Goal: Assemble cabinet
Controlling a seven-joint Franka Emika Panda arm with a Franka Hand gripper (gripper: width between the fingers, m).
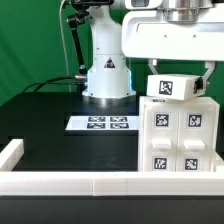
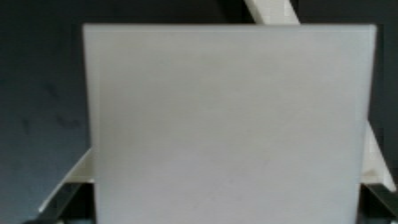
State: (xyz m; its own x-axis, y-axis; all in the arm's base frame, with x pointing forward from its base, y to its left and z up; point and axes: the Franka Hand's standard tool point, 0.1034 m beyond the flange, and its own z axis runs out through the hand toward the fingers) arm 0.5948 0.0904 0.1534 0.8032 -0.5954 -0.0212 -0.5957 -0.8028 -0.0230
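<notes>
The cabinet [image 1: 178, 140] is a large white box with several square tags on its front, standing upright at the exterior view's right. A white tagged top piece [image 1: 172, 88] rests on its upper end. My gripper [image 1: 179, 68] hangs straight above it, and its dark fingers [image 1: 153, 68] clasp the top piece from both sides. In the wrist view the piece's plain white face [image 2: 222, 110] fills most of the picture. My gripper [image 2: 222, 205] is shut on it, with the fingers [image 2: 68, 192] showing only at the piece's edges.
The marker board [image 1: 100, 123] lies flat on the black table to the cabinet's left in the exterior view. The robot base [image 1: 107, 75] stands behind it. A low white rail [image 1: 100, 183] runs along the front edge, and another [image 1: 10, 152] along the left.
</notes>
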